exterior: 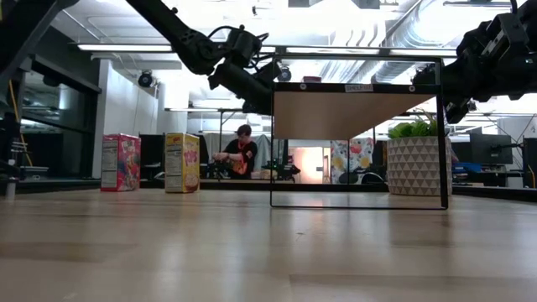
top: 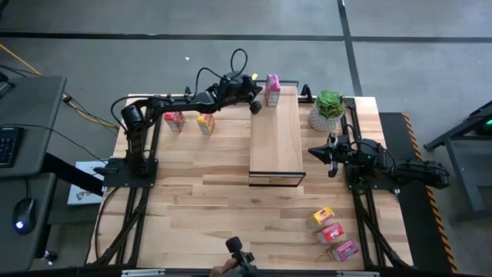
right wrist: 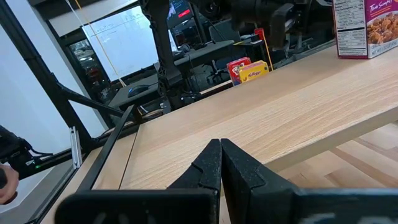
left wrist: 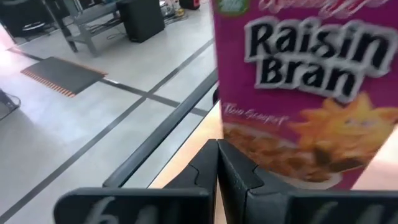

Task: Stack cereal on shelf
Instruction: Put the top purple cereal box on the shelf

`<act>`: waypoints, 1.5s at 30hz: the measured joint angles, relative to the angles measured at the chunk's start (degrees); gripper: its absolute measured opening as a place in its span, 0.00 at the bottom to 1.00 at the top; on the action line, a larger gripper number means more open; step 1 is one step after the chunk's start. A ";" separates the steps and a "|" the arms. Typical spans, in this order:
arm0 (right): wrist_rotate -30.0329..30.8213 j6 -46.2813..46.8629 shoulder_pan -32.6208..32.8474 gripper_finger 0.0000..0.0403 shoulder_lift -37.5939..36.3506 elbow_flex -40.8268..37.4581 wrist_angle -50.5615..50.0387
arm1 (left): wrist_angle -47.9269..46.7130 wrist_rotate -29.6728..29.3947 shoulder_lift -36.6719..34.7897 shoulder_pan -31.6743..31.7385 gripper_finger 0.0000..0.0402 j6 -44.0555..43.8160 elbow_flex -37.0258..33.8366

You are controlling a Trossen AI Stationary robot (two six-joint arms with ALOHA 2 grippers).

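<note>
Cereal, one pink box (top: 272, 90), stands upright at the shelf's (top: 275, 138) far end, freed for stacking; beside it the left gripper (top: 254, 105) hovers closed and empty.

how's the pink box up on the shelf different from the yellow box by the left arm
The pink box stands on the raised shelf at its far end; the yellow box stands on the tabletop. The pink one has the left gripper right beside it; the yellow one stands apart, next to a red box. Both are upright.
</note>
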 joint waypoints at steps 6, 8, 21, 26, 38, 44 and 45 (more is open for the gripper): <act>0.00 0.00 0.00 0.00 0.00 0.00 0.00 | 1.03 3.78 0.02 0.10 0.00 -0.16 0.00; 0.00 0.00 0.00 0.00 0.02 -0.01 0.00 | 1.55 3.92 0.02 0.08 0.00 -0.42 0.00; 0.00 0.00 0.00 0.00 0.01 0.00 0.00 | 5.03 3.97 0.07 0.21 0.00 0.00 0.00; 0.00 0.00 0.01 0.00 0.00 0.01 0.00 | 5.29 5.39 0.07 0.47 0.00 0.48 0.00; 0.00 0.00 -0.01 0.00 0.01 0.00 0.00 | 8.41 5.13 0.09 2.16 0.00 0.44 0.00; 0.00 0.00 -0.01 0.00 0.00 0.00 0.00 | 8.54 5.58 0.09 2.46 0.00 -1.32 0.00; -0.02 0.00 0.01 0.00 0.00 -0.01 0.00 | 8.24 6.26 0.09 2.46 0.00 -1.76 0.00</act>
